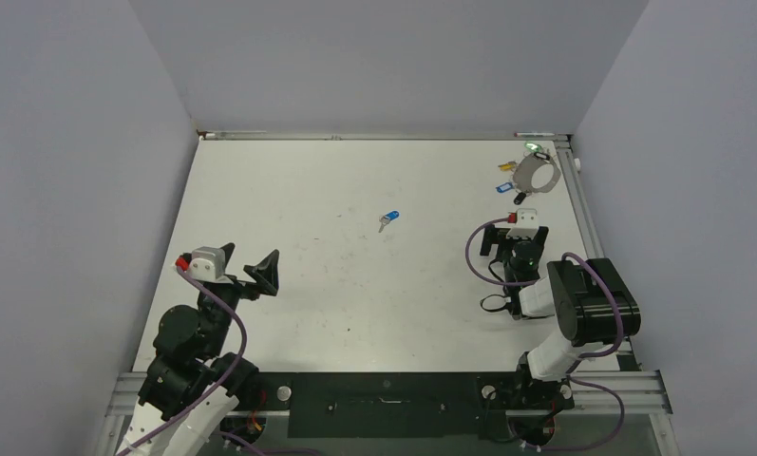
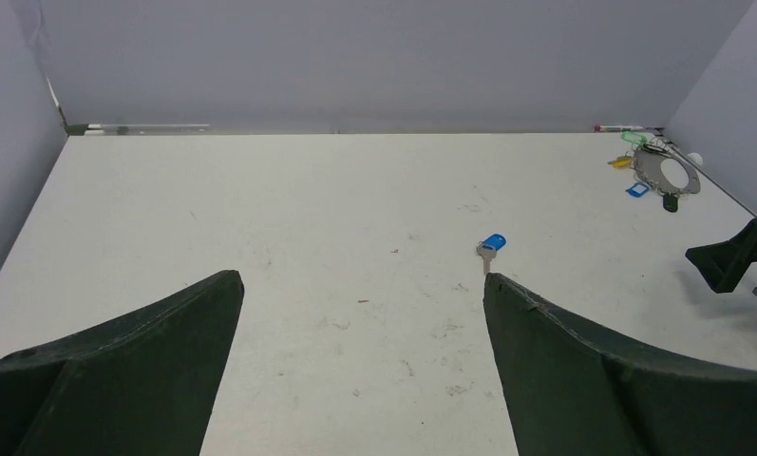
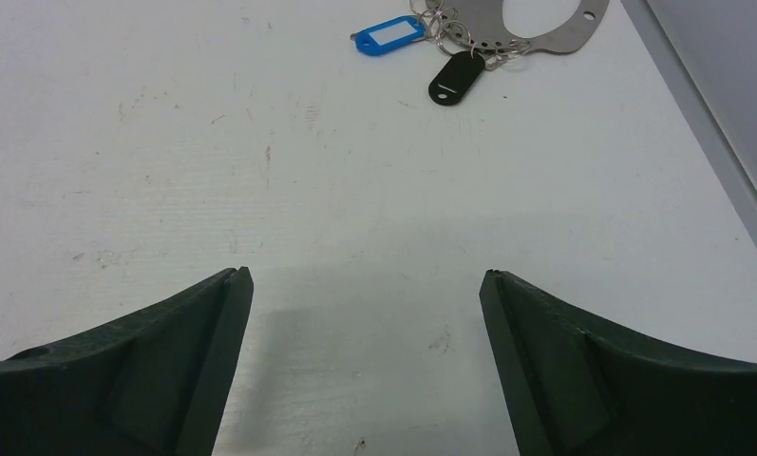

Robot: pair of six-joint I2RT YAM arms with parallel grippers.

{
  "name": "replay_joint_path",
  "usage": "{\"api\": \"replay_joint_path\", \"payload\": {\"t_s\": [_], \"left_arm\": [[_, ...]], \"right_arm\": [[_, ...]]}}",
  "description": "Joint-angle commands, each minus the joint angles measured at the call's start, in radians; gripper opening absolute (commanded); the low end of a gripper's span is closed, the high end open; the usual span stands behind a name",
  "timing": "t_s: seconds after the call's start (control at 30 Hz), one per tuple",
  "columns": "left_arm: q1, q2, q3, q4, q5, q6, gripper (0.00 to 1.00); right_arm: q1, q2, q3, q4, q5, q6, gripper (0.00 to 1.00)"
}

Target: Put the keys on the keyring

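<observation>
The left claw [image 2: 360,277], released and empty, has the blue-headed key [image 2: 491,249] ahead, its blade pointing back toward that claw; the right claw [image 3: 365,274], likewise released, has the keyring [image 3: 545,43] ahead.

Right gripper [image 3: 363,275]: jaws spread wide, nothing between them, above the bare surface
Fingers [image 3: 146,380]: two dark wedges rising from the bottom corners, tips pointing inward
Table [image 3: 355,171]: white, with faint grey scuffs and specks; a soft shadow lies between the fingers
Keyring [image 3: 545,40]: flat grey metal ring with small holes along its band, lying at the top edge, its upper part cut off by the frame
Blue tag [image 3: 386,35]: flat on the table left of the keyring, with a white label window
Black tag [image 3: 456,79]: just below the keyring, tilted
Small rings [image 3: 450,28]: a silver cluster linking both tags to the keyring's band
Rail [image 3: 692,104]: grey strip along the table's right edge, well apart from the fingers
</observation>
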Motion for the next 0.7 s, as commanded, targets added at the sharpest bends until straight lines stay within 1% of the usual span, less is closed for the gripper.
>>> {"api": "replay_joint_path", "payload": {"t_s": [0.0, 0.5, 0.57, 0.6, 0.63, 0.67], "left_arm": [[0.004, -0.004, 0.017, 0.012, 0.017, -0.002, 0.96], [0.004, -0.008, 0.017, 0.017, 0.03, -0.004, 0.96], [0.004, -0.009, 0.017, 0.017, 0.03, -0.004, 0.96], [0.004, -0.009, 0.017, 0.017, 0.03, -0.004, 0.96], [0.004, -0.011, 0.017, 0.018, 0.029, -0.005, 0.96], [0.004, -0.012, 0.017, 0.018, 0.029, -0.004, 0.96]], "right_arm": [[-0.006, 0.001, 0.016, 0.05, -0.022, 0.008, 0.95], [-0.009, 0.002, 0.021, 0.043, -0.022, 0.008, 0.96], [0.015, -0.019, 0.022, 0.027, 0.105, 0.025, 0.96], [0.04, -0.04, 0.033, -0.005, 0.198, 0.038, 0.96], [0.068, -0.07, 0.081, -0.122, 0.286, 0.034, 0.98], [0.082, -0.092, 0.192, -0.302, 0.328, 0.035, 0.98]]}}
